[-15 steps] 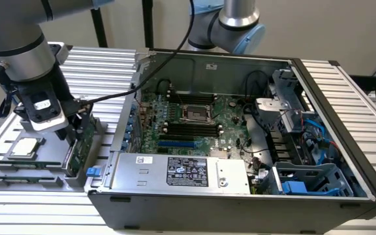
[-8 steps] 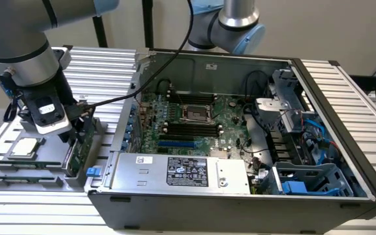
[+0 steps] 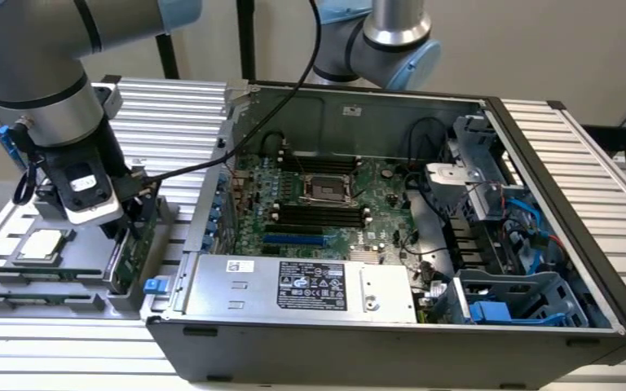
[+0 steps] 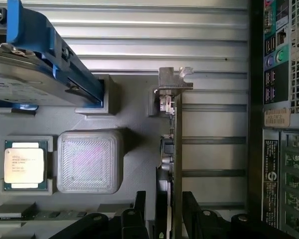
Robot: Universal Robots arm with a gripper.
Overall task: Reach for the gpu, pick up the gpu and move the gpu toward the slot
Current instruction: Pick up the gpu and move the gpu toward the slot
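Two parted fingers [image 4: 139, 203] of the pincer [image 4: 164, 198] straddle the upright gpu [image 4: 177, 124], unclamped.

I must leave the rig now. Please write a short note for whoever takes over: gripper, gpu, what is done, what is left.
Gripper: open, down at the gpu, one finger on each side of it.
The gpu stands on edge in the grey holder, beside the open computer case.
Done: the reach.
Left: the pick-up and the move toward the slot; the card is not yet lifted.
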